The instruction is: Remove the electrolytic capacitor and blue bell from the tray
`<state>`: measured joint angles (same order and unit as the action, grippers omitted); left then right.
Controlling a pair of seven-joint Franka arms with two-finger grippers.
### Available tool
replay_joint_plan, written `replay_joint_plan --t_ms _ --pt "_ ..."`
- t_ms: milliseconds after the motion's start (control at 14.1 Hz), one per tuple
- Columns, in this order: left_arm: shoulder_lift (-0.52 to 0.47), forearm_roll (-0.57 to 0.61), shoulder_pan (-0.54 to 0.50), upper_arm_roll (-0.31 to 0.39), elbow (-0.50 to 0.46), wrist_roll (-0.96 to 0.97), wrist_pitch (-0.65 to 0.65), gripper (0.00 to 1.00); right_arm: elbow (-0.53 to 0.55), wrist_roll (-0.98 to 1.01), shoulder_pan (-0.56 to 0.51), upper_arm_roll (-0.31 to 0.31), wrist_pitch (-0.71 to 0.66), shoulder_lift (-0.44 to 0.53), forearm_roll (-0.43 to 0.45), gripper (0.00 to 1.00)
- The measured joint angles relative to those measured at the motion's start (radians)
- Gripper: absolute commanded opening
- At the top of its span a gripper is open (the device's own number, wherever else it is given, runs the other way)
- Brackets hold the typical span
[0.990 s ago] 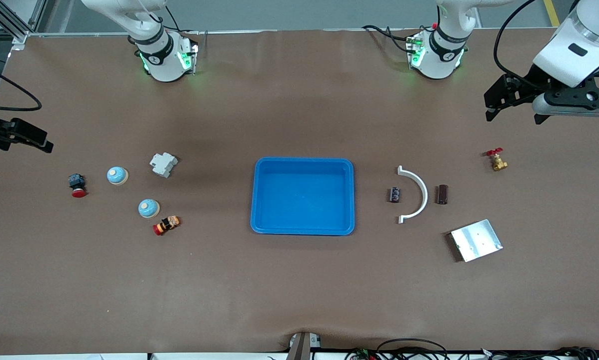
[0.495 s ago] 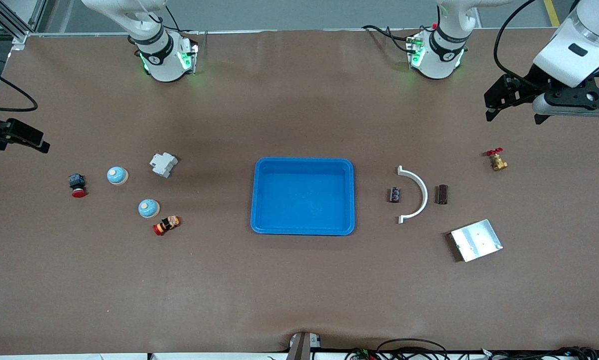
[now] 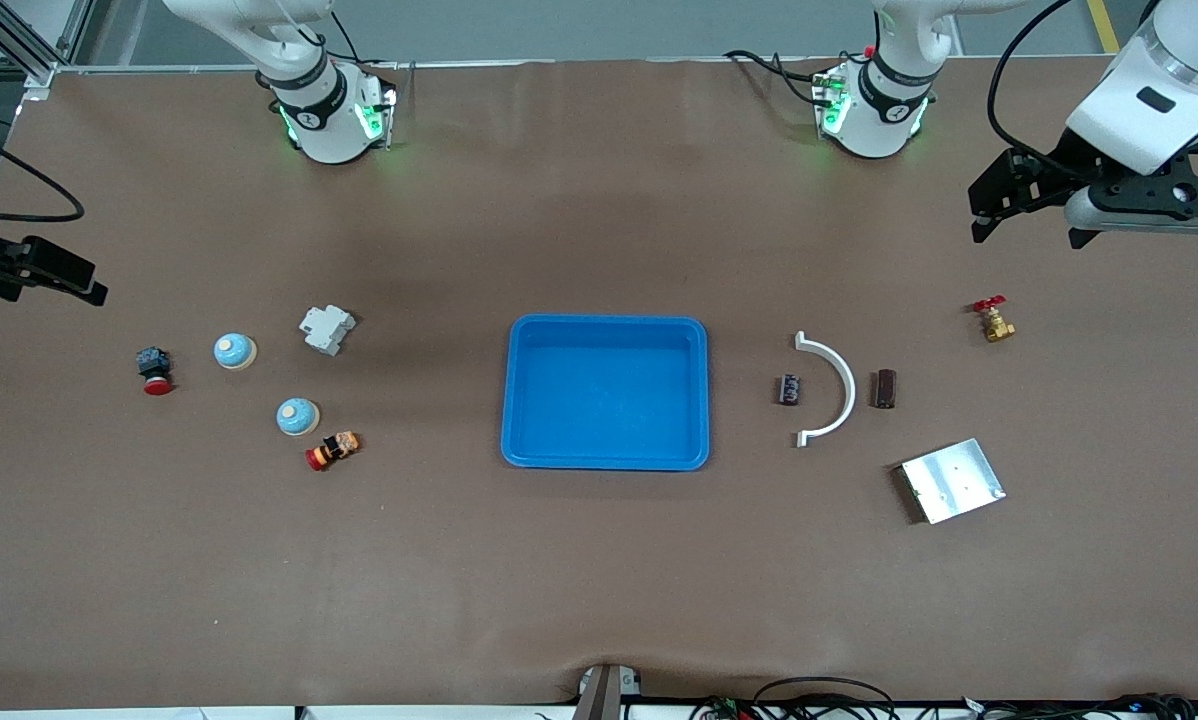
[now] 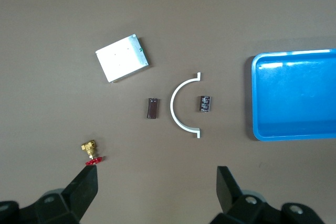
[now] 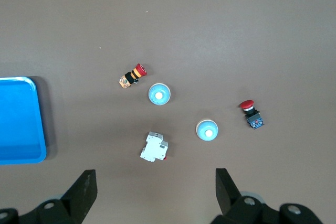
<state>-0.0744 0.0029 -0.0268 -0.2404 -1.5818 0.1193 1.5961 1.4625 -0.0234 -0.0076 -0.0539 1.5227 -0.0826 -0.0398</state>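
Blue tray (image 3: 606,392) empty. Electrolytic capacitor (image 3: 789,389) beside tray, toward left arm's end; blue bells (image 3: 297,416) toward right arm's end. Both light, rigid; grasp across body. Left gripper (image 4: 155,190), right gripper (image 5: 152,190) fully spread, holding nothing.

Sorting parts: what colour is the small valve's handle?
Red, on a brass valve; clearest in the front view.

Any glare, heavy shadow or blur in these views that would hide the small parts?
Front view: even overhead light with soft shadows, and a mild sheen inside the tray. Left wrist view: sharp, bright streaks on the tray floor, and the metal plate looks washed out. Right wrist view: sharp, with both blue bells clear.
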Motion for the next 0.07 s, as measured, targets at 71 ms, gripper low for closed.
replay_joint_plan --t_ms 71 --pt "0.000 0.000 0.000 0.000 0.000 0.000 0.000 1.00 0.000 0.000 0.000 0.000 0.000 0.000 0.000 1.00"
